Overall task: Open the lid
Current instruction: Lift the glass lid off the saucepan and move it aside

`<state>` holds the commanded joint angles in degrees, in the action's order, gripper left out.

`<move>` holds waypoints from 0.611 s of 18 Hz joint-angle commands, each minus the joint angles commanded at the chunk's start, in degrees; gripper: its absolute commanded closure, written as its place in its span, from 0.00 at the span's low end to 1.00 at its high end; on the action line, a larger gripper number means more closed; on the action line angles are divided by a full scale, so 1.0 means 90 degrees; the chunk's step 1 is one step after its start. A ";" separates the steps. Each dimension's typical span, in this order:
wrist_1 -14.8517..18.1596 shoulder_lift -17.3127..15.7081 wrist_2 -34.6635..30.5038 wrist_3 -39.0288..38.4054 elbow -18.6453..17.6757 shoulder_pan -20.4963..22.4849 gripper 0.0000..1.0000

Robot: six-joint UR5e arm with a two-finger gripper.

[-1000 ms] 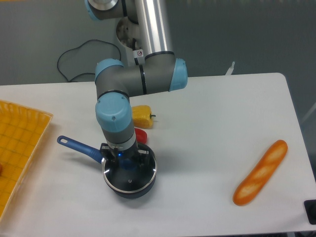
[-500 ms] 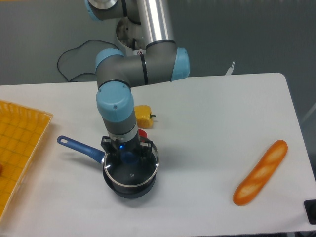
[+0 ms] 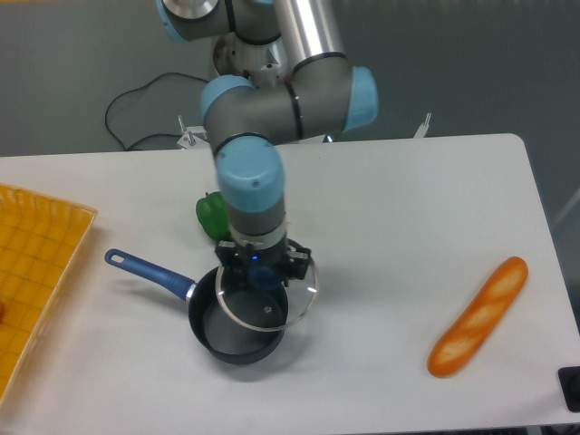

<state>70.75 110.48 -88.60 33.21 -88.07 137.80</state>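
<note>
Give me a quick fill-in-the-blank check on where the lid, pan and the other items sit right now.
1. The gripper holds the lid by its blue ____.
2. The lid is raised and shifted off the pan, so the pan's inside is partly ____.
3. The pan's blue handle points toward the yellow ____ at the table's left edge.
4. The loaf of bread lies on the ____ side of the table.

Missing words: knob; uncovered; tray; right

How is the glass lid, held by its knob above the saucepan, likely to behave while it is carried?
The lid probably stays rigid, being a glass disc with a metal rim. Gripped only at its centre knob by the hand, it may tilt. Glass would likely break if dropped.
</note>
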 joint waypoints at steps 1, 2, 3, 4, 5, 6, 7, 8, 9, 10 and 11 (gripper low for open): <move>0.0000 0.0000 0.0088 0.0156 0.0010 0.0117 0.52; 0.0000 0.0000 0.0117 0.0264 0.0019 0.0205 0.52; 0.0000 -0.0010 0.0118 0.0391 0.0029 0.0274 0.52; 0.0000 -0.0010 0.0118 0.0557 0.0029 0.0362 0.52; 0.0000 -0.0010 0.0098 0.0713 0.0029 0.0421 0.52; 0.0000 -0.0010 0.0079 0.0850 0.0029 0.0450 0.52; 0.0000 -0.0020 0.0059 0.0948 0.0029 0.0480 0.52; 0.0000 -0.0039 0.0059 0.1046 0.0020 0.0576 0.52; 0.0000 -0.0039 0.0059 0.1192 0.0010 0.0635 0.52; 0.0000 -0.0039 0.0059 0.1357 0.0010 0.0684 0.52; 0.0000 -0.0039 0.0059 0.1494 0.0010 0.0733 0.52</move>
<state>70.75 110.13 -88.07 46.66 -87.98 144.40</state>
